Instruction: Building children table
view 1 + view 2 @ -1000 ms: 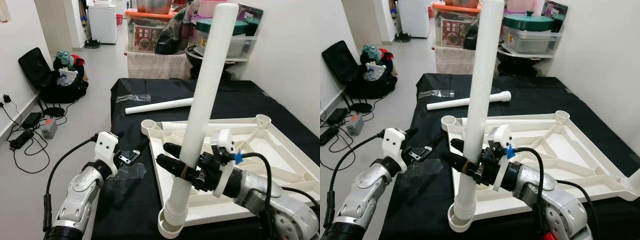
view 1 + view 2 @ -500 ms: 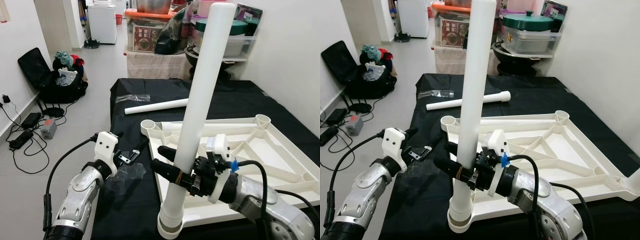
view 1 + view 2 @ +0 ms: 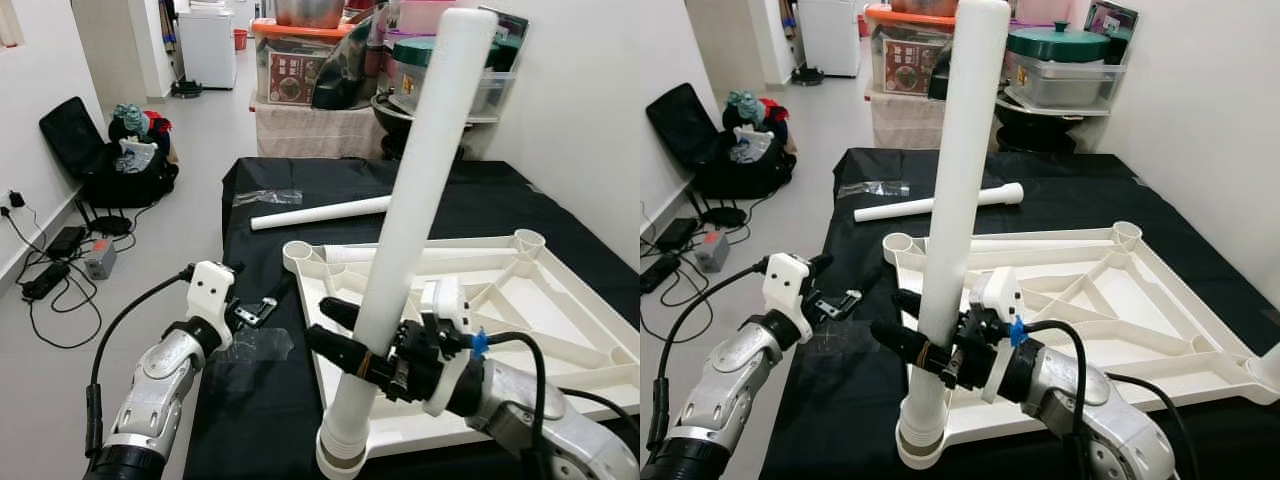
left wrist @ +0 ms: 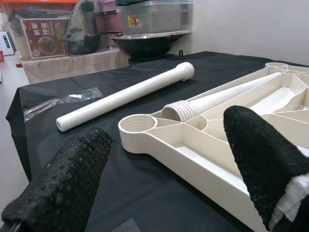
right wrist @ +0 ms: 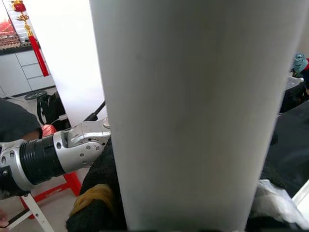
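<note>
The white table top (image 3: 560,300) lies upside down on a black-covered table. My right gripper (image 3: 316,318) is shut on a long white leg (image 3: 420,200) low on its shaft. The leg leans slightly right, and its threaded foot sits in the near left corner socket (image 3: 338,462). In the right wrist view the leg (image 5: 193,111) stands right up against the camera. My left gripper (image 3: 262,280) is open and holds nothing, hovering over the cloth just left of the table top. A second leg (image 4: 125,94) lies on the cloth beyond it. A third leg (image 4: 227,95) rests inside the table top.
A clear plastic bag (image 3: 268,196) lies at the cloth's far left and crumpled wrap (image 3: 255,345) under my left gripper. Boxes and pots (image 3: 300,60) stand behind the table. A black bag (image 3: 110,160) and cables (image 3: 50,270) are on the floor to the left.
The held leg now leans slightly more to the right, its foot still at the corner socket. The left gripper has barely moved.
</note>
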You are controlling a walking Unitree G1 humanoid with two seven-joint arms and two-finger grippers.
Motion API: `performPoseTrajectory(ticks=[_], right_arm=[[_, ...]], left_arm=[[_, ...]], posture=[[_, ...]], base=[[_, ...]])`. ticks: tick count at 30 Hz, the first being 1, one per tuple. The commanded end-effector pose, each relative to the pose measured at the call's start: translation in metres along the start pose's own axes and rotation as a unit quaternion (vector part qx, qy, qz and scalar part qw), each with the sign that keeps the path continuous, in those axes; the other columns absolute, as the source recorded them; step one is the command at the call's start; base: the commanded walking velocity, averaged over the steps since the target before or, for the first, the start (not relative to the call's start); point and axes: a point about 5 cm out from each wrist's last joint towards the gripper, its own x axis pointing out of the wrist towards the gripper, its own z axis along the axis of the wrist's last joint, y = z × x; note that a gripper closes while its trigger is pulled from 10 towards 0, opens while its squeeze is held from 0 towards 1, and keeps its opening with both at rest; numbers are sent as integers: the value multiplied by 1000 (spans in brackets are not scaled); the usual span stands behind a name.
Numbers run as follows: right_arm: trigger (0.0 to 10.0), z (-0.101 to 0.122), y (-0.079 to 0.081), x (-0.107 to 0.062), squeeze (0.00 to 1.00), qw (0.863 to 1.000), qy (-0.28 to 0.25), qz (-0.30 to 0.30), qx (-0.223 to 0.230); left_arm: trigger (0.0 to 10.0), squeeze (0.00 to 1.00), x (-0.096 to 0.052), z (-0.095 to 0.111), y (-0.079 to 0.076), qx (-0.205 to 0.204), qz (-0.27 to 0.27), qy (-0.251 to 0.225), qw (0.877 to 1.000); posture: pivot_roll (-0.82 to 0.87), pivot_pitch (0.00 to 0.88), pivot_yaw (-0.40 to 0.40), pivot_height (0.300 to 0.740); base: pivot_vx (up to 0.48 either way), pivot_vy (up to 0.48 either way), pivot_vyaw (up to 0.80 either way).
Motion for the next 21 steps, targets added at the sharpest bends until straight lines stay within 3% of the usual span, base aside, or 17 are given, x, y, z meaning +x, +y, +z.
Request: performPoseTrajectory(ticks=[1,12,21], right_arm=[[0,-17,0,-4,0,998,43,2,41],[0,-9,2,-6,0,999,30,12,42],[0,-15,0,-4,0,998,40,8,43]], left_arm=[[10000,0,0,-1,2,2,0,5,1000],[10000,0,2,-3,2,2,1,5,1000],[10000,0,2,-4,2,3,4,5,1000]], posture=[[39,0,-68,740],[41,0,-73,740],[44,0,-78,740]], base=[[0,0,0],[0,0,0],[0,0,0]])
